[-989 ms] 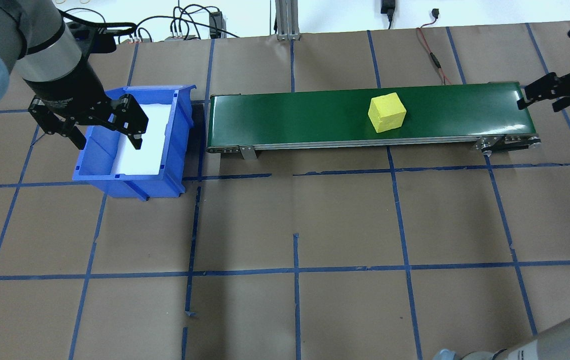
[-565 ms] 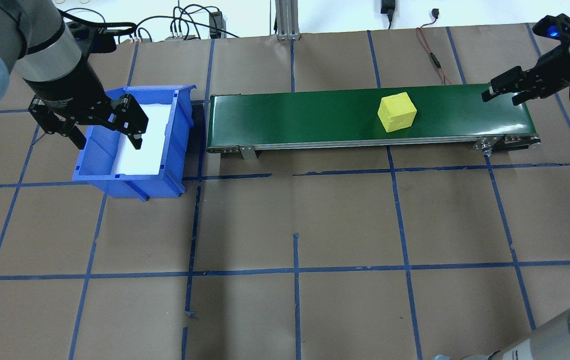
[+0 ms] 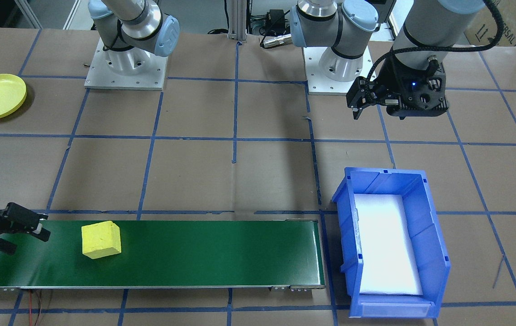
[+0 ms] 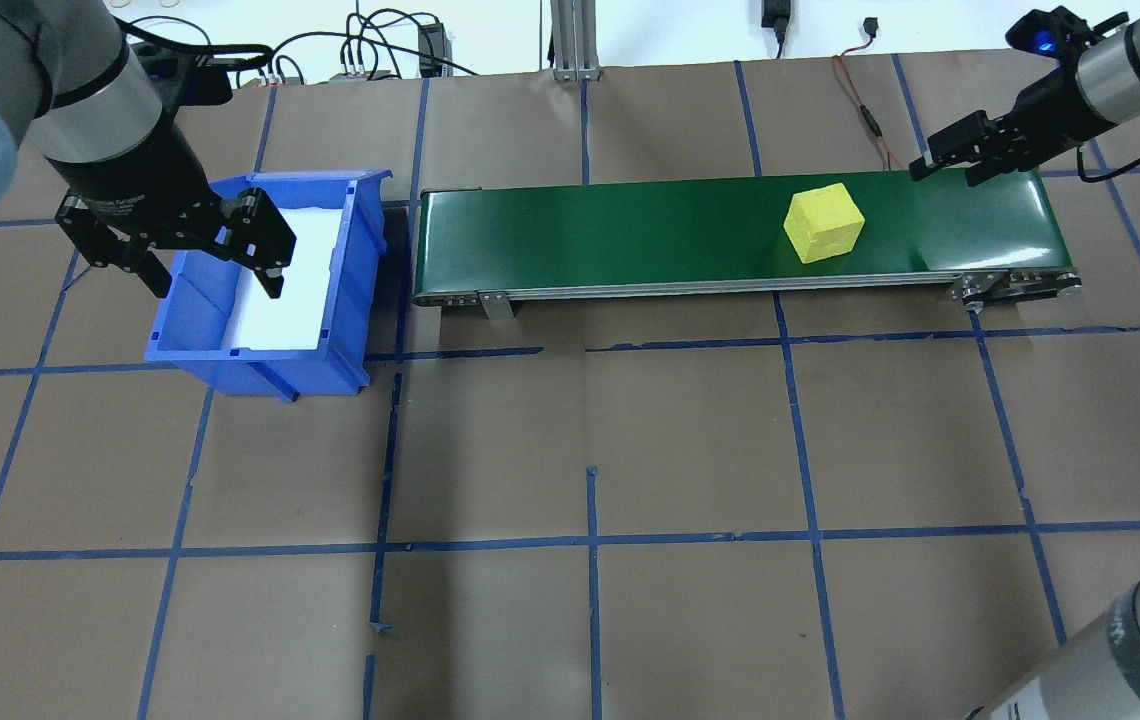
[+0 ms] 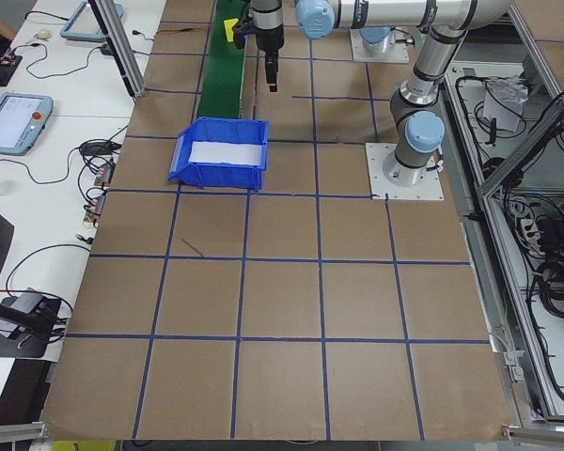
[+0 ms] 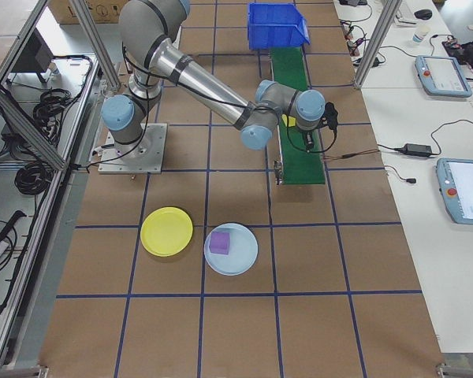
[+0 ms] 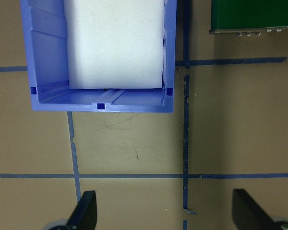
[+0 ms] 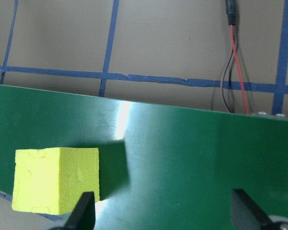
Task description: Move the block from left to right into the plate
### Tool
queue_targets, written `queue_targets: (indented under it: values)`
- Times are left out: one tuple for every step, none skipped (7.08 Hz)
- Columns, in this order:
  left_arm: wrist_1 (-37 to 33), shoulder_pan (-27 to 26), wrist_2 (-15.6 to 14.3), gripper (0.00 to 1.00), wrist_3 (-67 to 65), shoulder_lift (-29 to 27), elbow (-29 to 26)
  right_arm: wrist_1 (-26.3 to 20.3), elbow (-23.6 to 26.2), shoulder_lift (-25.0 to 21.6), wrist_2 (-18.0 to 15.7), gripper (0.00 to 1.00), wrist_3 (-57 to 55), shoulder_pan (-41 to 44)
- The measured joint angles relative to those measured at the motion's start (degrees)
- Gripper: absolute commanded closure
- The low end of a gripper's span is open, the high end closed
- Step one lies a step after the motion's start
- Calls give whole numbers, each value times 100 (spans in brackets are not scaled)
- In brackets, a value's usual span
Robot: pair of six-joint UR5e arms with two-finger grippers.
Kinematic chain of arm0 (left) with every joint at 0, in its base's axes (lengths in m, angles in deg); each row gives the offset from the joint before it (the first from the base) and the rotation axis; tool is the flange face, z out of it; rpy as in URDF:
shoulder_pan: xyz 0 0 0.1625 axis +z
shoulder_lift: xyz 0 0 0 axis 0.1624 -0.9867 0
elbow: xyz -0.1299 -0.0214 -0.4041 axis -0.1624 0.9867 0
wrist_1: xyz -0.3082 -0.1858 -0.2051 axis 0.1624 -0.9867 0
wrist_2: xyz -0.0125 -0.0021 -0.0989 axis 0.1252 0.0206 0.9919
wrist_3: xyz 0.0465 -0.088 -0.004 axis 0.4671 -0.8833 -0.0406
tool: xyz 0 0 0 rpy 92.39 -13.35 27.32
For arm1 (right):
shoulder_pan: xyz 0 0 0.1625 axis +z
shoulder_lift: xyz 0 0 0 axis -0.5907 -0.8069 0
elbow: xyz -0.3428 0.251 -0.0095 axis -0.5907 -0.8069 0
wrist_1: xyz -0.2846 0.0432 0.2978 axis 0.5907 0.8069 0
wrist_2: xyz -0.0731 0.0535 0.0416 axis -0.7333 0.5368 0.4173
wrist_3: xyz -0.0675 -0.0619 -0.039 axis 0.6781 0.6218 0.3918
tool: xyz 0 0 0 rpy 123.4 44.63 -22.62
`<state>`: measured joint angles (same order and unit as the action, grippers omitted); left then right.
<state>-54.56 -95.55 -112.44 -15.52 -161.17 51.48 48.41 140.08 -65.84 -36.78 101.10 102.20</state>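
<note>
The table (image 4: pixel 570 620) is covered in brown paper gridded with blue tape, and I see a green conveyor belt (image 4: pixel 630 230) running across its far side in the overhead view. The yellow block (image 4: pixel 823 223) sits on that belt toward the 3 o'clock end, free of any grip. My right tool (image 4: pixel 950 160) hangs just off the belt's far corner, at about 2 o'clock from the block, its fingers spread wide with nothing between them; the right wrist view shows the block low at 8 o'clock with both fingertips apart. My left tool (image 4: pixel 210 245) hovers over the near edge of the blue bin (image 4: pixel 260 355) at the belt's 9 o'clock end, also wide and empty. The pale yellow plate (image 6: pixel 167 231) lies bare on the table, well apart from the belt, beside a light blue plate (image 6: pixel 240 258) carrying a purple cube (image 6: pixel 220 242). I judge the handover part done; the pick, carry and drop into the plate are left.
</note>
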Motion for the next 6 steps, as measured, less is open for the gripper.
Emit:
queue_targets:
  values:
    - [58,12,21,0,54,-5,-13,50,40,13,-24,0,0,103]
    - [103,11,23,0,96,-19,22,97,130,16,-34,0,-8,184]
    - [121,6,17,0,104,-40,65,160,252,17,-22,0,-20,256]
    - [124,-5,27,0,96,-79,87,236,332,18,0,0,-88,296]
    - [110,-21,39,0,84,-122,92,278,375,16,14,0,-244,348]
    - [99,-32,44,0,76,-145,91,308,407,20,11,0,-381,412]
